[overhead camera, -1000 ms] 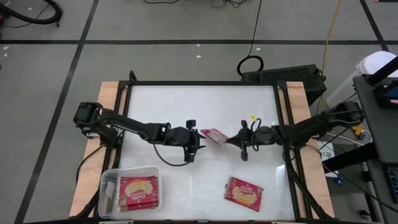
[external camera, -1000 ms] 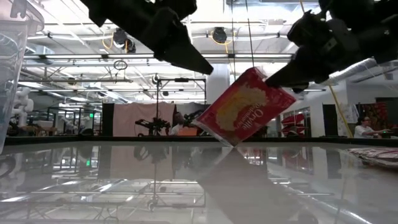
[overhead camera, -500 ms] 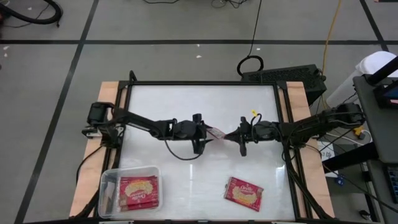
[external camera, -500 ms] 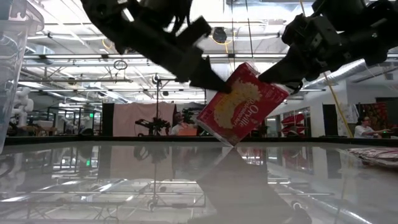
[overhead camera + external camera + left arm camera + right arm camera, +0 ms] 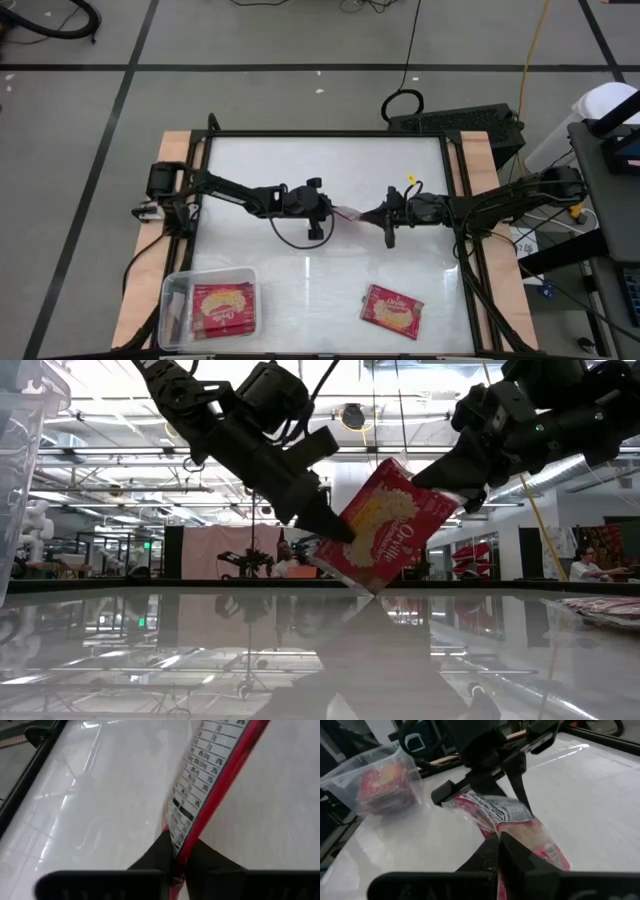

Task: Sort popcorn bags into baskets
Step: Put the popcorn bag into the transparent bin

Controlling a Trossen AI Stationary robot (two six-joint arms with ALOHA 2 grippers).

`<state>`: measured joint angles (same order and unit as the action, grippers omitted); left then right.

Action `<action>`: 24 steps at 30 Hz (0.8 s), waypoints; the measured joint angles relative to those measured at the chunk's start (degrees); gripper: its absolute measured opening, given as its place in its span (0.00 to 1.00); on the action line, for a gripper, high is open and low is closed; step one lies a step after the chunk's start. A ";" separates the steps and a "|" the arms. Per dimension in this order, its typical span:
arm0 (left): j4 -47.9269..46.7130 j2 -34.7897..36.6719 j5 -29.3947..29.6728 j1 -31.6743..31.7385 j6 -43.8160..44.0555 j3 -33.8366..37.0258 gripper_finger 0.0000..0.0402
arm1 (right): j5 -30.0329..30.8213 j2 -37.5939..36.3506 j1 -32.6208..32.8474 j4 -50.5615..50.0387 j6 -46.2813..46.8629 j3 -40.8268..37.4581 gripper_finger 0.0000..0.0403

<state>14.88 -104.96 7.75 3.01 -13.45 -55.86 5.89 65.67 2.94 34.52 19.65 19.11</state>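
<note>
Jaws of both arms are clamped on one popcorn bag [image 5: 385, 525] held up on one corner at the middle of the desk [image 5: 330, 285]: the left gripper [image 5: 335, 528] pinches its lower edge, the right gripper [image 5: 440, 475] its upper corner, each closed down to the packet's thickness. The packet is tilted, its bottom corner touching the surface, its yellow picture facing the low camera and its printed back panel toward the left wrist. It looks light, thin and stiff enough to keep its flat shape between two pinches, though the glossy wrapper is probably slippery, so a grip on the sealed edge seems safest. Another popcorn bag [image 5: 392, 309] lies flat near the desk's near edge, toward the right corner. The basket [image 5: 172, 305], a clear tub at the near left corner, already holds a packet [image 5: 224, 306], perhaps more
</note>
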 joint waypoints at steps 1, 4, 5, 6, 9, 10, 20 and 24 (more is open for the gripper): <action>-0.42 0.43 -0.06 0.14 0.02 0.00 0.05 | 0.02 0.00 0.00 0.03 0.45 0.00 0.00; -3.19 2.12 0.39 0.22 0.02 -0.03 0.07 | 1.42 0.00 0.19 0.02 1.38 0.02 0.01; -3.89 2.65 1.21 0.17 0.03 -0.04 0.09 | 1.97 -0.02 0.37 -0.02 1.57 0.05 0.03; -6.21 3.81 1.83 0.18 0.04 -0.04 0.10 | 2.84 -0.02 0.46 -0.80 1.59 0.31 0.05; -10.73 6.82 3.08 0.47 0.00 -0.12 0.09 | 6.87 -0.02 0.44 -9.59 3.35 4.19 0.14; -13.03 7.89 3.08 0.65 0.09 -0.17 0.08 | 8.42 -0.02 0.46 -13.30 3.22 6.32 0.18; -28.61 14.71 3.03 4.29 4.20 -0.11 0.07 | 14.99 9.46 0.07 -28.24 -12.58 27.91 0.47; -31.14 14.33 2.80 4.61 5.05 -0.09 0.06 | 14.99 15.57 0.07 -29.78 -18.60 32.23 0.58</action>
<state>-16.26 -90.63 10.54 7.62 -8.40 -55.94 20.88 81.24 3.01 4.74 1.05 51.35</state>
